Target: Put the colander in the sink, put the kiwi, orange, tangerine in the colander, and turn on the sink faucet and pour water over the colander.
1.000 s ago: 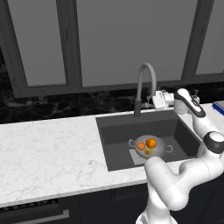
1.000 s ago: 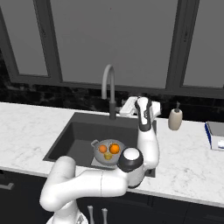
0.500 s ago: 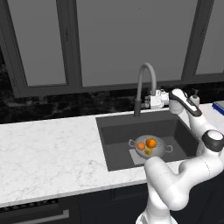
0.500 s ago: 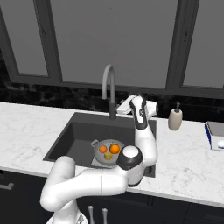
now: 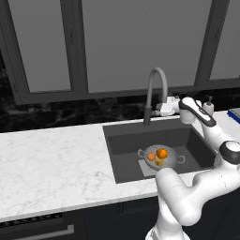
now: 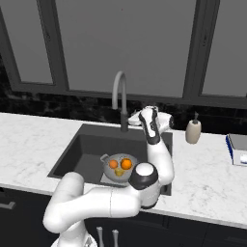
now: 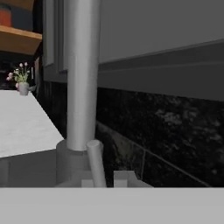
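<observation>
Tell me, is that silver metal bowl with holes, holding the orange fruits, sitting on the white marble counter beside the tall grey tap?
Not quite. The silver holed metal bowl with the orange fruits sits inside the dark grey rectangular sink, below the tall grey tap, as the left base view shows.

Both base views looked down from behind at the same sink (image 5: 154, 140); the hand view sat close against the sink faucet (image 7: 81, 87).
</observation>
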Motion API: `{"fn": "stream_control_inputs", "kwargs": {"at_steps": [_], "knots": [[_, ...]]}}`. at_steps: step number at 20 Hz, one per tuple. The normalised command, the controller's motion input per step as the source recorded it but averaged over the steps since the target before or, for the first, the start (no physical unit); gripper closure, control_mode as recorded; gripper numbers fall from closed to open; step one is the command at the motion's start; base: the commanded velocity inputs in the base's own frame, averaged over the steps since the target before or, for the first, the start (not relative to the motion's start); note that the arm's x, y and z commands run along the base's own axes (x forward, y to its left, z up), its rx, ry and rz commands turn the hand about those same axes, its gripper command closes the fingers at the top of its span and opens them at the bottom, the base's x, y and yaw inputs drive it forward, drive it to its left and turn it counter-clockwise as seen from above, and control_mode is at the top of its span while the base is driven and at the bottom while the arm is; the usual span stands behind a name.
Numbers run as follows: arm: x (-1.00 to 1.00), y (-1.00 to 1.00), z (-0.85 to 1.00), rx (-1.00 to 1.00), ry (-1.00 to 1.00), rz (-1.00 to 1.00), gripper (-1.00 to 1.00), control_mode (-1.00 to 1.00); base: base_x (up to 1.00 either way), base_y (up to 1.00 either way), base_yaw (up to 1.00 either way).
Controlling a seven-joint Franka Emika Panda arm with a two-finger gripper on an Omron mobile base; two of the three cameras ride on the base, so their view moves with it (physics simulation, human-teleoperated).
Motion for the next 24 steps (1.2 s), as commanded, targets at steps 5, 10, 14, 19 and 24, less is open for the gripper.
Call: {"fn": "stream_control_inputs", "kwargs": {"at_steps": [5, 10, 14, 19, 24], "knots": [[0.5, -0.27, 0.0, 0.0, 0.04, -0.29, 1.0, -1.0, 0.0, 0.0, 0.0], [0.67, -0.47, -0.02, 0.0, 0.02, 0.0, 1.0, -1.0, 0.0, 0.0, 0.0], [0.32, -0.94, -0.23, 0.0, 0.11, -0.13, 1.0, -1.0, 0.0, 0.0, 0.0], [0.03, -1.0, -0.54, 0.0, 0.26, -0.29, 1.0, -1.0, 0.0, 0.0, 0.0], [0.0, -1.0, -0.84, 0.0, 0.33, -0.32, 1.0, -1.0, 0.0, 0.0, 0.0]]}}
